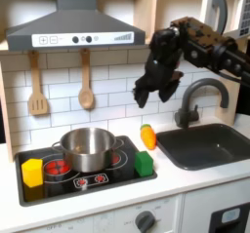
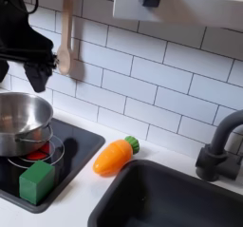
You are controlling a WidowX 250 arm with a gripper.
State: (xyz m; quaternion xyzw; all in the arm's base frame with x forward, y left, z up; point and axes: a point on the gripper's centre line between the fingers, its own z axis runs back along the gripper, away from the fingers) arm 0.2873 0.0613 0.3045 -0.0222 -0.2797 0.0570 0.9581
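My black gripper [image 1: 158,95] hangs open in the air in front of the white tiled wall, with nothing between its fingers. In the first exterior view it is above an orange toy carrot [image 1: 148,136] that lies on the counter between the stove and the sink. A green block [image 1: 144,163] sits on the stove's right front corner, just below the carrot. In the second exterior view the gripper [image 2: 23,71] is at the upper left, above the silver pot [image 2: 21,122], with the carrot [image 2: 114,157] lower right of it and the green block [image 2: 38,181] in front.
The silver pot [image 1: 88,147] stands on the black toy stove [image 1: 109,176], and a yellow block [image 1: 32,172] is at its left front. A dark sink [image 1: 210,144] with a grey faucet [image 1: 200,100] is on the right. A spatula [image 1: 37,86] and a wooden spoon [image 1: 86,81] hang on the wall.
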